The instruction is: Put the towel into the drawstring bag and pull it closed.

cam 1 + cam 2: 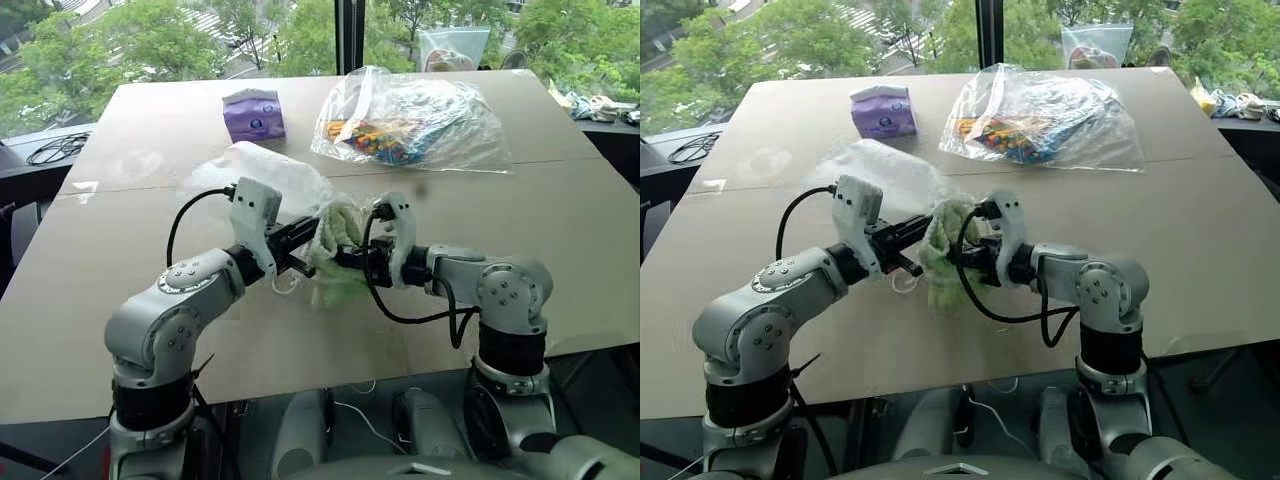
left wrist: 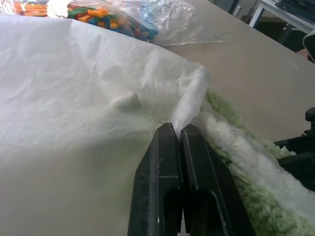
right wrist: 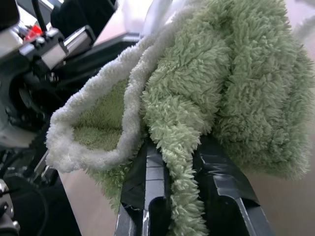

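While gripped, towel (image 3: 206, 83) hangs lengthwise downward.

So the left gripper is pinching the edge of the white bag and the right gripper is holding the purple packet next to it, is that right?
Not quite. The right gripper is shut on the green towel, as the right wrist view shows. The purple packet lies untouched farther back on the table. The left gripper does pinch the edge of the white bag.

You are looking at an upper-floor office or lab: a plain brown worktable (image 1: 560, 230) against tall windows (image 1: 150, 40) over treetops, cables (image 1: 55, 148) lying on a side desk.
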